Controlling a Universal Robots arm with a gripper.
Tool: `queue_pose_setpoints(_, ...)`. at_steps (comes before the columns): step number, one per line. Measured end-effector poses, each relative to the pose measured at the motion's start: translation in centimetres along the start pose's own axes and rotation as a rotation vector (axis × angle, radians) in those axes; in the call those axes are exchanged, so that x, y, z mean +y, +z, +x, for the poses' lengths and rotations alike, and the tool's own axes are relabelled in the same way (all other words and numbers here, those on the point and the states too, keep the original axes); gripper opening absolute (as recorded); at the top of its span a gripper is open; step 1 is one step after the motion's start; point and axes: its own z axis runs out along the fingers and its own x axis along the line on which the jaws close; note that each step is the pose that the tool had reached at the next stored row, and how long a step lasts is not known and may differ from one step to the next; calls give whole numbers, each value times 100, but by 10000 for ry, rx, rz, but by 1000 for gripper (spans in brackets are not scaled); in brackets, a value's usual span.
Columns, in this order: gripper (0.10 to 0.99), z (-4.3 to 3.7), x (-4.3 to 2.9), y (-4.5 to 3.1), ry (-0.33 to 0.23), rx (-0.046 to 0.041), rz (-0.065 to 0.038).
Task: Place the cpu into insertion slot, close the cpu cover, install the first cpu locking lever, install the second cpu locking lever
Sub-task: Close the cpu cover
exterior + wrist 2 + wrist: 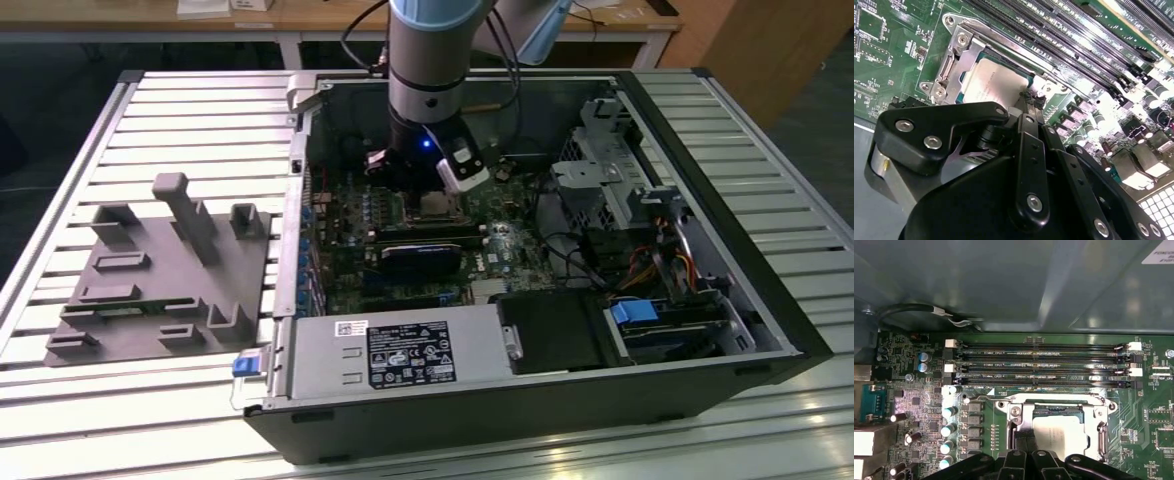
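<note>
Well, a big table made of shiny metal strips holds an open computer case lying on its side. On the exterior view's left, a grey holder with blocks sticking up sits on the table beside the case. A wooden desk stands at the back of the room. The arm reaches straight down into the case. Its gripper hangs low over the green board, next to the long memory slots. The cpu lies flat inside the insertion slot, with its grey top facing up. The cpu cover lies flat around it like a silver picture frame. In the first wrist view, the gripper has its two thin black fingers pressed close together, with hardly any gap between them. Their tips are right at the edge of the cpu, where it meets the cpu cover.
</note>
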Motion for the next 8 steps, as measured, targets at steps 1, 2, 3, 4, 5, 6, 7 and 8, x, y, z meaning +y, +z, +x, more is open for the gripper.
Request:
queue_pose_setpoints(1, 106, -2, 0, 0, 0, -1, -1)
queue_pose_setpoints(2, 106, -4, 1, 0, 1, -1, -1)
queue_pose_setpoints(3, 106, -8, 2, 0, 0, -1, -1)
queue_pose_setpoints(4, 106, -11, 2, 0, 0, -1, 0)
queue_pose_setpoints(5, 106, -16, 3, 1, -1, -5, -4)
queue_pose_setpoints(6, 106, -19, 4, 1, -1, -3, -2)
queue_pose_setpoints(7, 106, -20, 5, 0, 0, -2, -1)
queue_pose_setpoints(8, 106, -20, 6, 0, 1, -1, 0)
